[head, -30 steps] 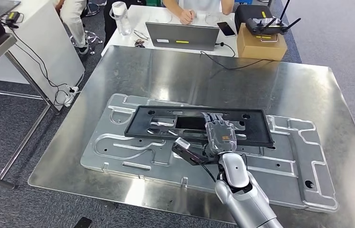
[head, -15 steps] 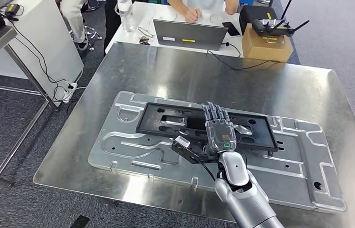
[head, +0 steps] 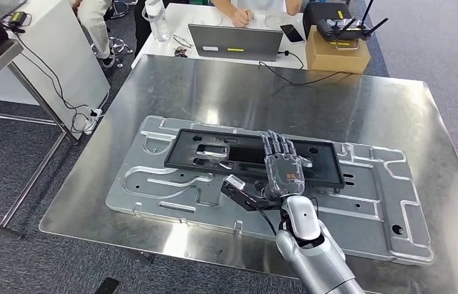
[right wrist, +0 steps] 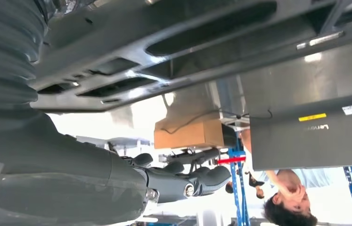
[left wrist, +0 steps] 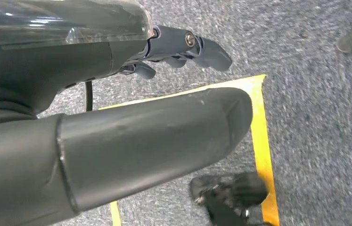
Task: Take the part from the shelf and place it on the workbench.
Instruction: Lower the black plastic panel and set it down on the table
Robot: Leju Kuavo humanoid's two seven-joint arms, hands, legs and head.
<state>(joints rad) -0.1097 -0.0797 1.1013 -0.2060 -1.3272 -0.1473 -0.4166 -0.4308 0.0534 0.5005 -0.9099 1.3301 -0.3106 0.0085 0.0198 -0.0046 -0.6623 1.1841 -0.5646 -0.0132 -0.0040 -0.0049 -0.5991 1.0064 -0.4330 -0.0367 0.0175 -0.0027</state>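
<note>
Looks like the placing step is basically wrapping up: the black frame part (head: 254, 158) already lies flat on the big silver plate (head: 152, 190) sitting on the worktop (head: 226, 92). The right hand (head: 284, 171) hovers over its near edge, fingers straight and apart, gripping nothing. Next move is probably just pulling that arm clear without nudging it. The part's long axis runs left-right. Left hand (left wrist: 183, 47) dangles toward the floor, holding nothing.
</note>
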